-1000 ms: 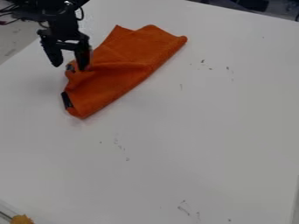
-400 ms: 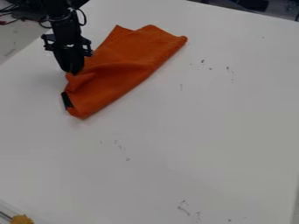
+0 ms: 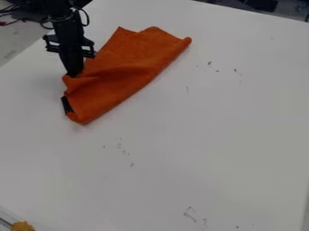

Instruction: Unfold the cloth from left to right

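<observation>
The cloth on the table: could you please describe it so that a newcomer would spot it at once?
Find the white table, then the black gripper at its upper left. The cloth lies at the gripper's tip, slanting toward the upper right. It is broad, folded and orange, with a black patch.

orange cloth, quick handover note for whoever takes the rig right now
Pincer: shut on a bit of the cloth at its upper left edge.
Cloth: folded, slanting across the upper left of the white table, with a dark patch at its lower left edge.
Done: edge gripped.
Left: lift that edge, bring it over to the right, let go; probably check first that only the top layer is caught, which I can't tell.
</observation>
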